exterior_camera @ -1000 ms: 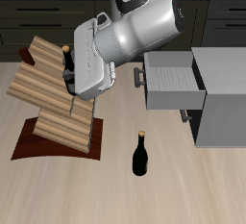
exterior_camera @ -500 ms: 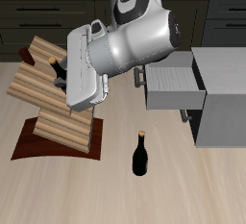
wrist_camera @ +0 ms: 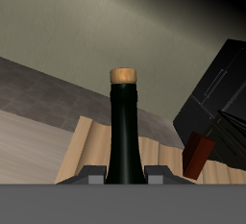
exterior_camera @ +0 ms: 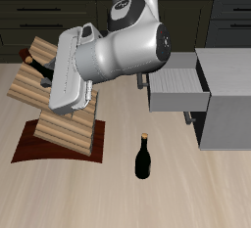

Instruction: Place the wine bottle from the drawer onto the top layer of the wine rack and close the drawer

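My gripper (exterior_camera: 49,73) is shut on the near-black wine bottle (exterior_camera: 41,69) and holds it tilted over the top layer (exterior_camera: 39,48) of the wooden wine rack (exterior_camera: 61,122). I cannot tell if the bottle touches the slats. In the wrist view the bottle (wrist_camera: 123,136) with its tan cork (wrist_camera: 123,74) stands between my fingertips (wrist_camera: 92,177), with light rack wood (wrist_camera: 82,151) behind it. The grey drawer (exterior_camera: 178,83) stands pulled open and shows its ridged, empty inside. The arm hides much of the rack's upper tiers.
The twin wine bottle (exterior_camera: 143,159) stands upright on the table near the front edge. The grey cabinet (exterior_camera: 227,100) holds the open drawer. The rack sits on a dark reddish-brown base board (exterior_camera: 29,152).
The arm has swung with the bottle away from the drawer, across the rack toward the outer end of the top layer. The hand has turned further. The drawer and twin bottle have not moved.
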You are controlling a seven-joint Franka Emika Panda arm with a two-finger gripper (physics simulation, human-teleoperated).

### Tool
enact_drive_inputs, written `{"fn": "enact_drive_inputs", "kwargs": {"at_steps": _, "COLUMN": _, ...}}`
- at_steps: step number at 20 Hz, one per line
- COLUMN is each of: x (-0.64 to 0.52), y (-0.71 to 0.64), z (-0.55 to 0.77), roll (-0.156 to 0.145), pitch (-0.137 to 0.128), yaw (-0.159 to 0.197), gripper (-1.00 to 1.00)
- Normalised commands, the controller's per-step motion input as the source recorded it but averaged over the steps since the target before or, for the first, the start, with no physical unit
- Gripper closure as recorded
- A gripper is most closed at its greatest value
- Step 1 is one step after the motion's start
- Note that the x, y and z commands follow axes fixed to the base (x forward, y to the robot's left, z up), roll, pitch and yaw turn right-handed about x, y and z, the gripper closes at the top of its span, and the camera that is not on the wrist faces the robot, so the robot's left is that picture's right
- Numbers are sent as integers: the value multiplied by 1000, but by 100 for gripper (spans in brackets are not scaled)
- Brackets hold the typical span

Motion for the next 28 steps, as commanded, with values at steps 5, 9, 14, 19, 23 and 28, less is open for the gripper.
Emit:
{"fn": "enact_drive_inputs", "kwargs": {"at_steps": 5, "x": -80, "y": -358, "z": -176, "roll": -66, "pitch": 42, "yaw": -19, "gripper": 100}}
{"fn": "enact_drive_inputs", "kwargs": {"at_steps": 9, "x": 11, "y": -245, "z": -220, "roll": -70, "pitch": 83, "yaw": -3, "gripper": 100}}
{"fn": "enact_drive_inputs", "kwargs": {"at_steps": 14, "x": 66, "y": -347, "z": -423, "roll": -74, "pitch": 171, "yaw": -10, "gripper": 100}}
{"fn": "enact_drive_inputs", "kwargs": {"at_steps": 19, "x": -39, "y": -170, "z": -247, "roll": -64, "pitch": 113, "yaw": 36, "gripper": 100}}
{"fn": "enact_drive_inputs", "kwargs": {"at_steps": 23, "x": -85, "y": 17, "z": -41, "roll": -2, "pitch": -12, "yaw": -1, "gripper": 100}}
{"fn": "enact_drive_inputs", "kwargs": {"at_steps": 28, "x": -19, "y": -65, "z": -173, "roll": -11, "pitch": 63, "yaw": 3, "gripper": 100}}
